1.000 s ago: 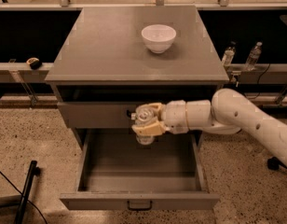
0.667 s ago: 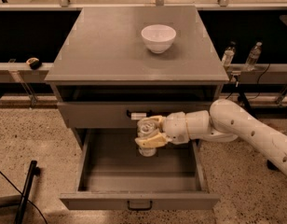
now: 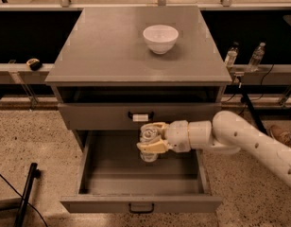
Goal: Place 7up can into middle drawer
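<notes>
The 7up can is held in the end effector, which is clenched around its sides, so that only the silver top and a little of the lower body are seen. The can is carried upright: its long axis is judged to run near vertical, with the silver top pointing up and the base pointing down at the floor of the drawer. It is placed over the rear part of the open middle drawer, below and in front of the desk's front edge, about midway between its two front corners; whether the base is touching the drawer floor cannot be told. The step in hand is judged to be the lowering of the can into the drawer. For the next move, the can would have to be set down on its base and only then let go, with the end effector drawn back clear of the drawer front with the white tag just above it. Farther out, a white bowl is seen on the desk, toward its rear right corner.
</notes>
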Action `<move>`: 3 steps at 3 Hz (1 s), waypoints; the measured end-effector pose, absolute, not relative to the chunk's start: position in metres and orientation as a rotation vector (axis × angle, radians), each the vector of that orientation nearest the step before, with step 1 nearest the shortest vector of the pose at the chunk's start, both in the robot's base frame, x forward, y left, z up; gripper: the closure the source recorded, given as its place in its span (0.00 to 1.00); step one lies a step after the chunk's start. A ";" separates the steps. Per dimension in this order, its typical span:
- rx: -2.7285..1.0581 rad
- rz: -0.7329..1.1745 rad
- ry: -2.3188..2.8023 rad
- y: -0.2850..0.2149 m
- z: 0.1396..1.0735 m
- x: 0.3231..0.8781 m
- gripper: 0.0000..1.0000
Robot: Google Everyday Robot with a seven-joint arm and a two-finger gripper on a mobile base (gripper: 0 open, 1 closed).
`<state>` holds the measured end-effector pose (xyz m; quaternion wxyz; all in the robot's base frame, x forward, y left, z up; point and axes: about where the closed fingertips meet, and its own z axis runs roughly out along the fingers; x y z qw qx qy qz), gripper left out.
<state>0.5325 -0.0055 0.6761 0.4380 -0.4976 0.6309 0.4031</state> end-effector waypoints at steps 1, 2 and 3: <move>-1.166 0.966 1.599 0.007 0.579 0.528 1.00; -1.156 0.975 1.604 0.015 0.528 0.524 1.00; -1.150 0.987 1.605 0.017 0.523 0.522 0.81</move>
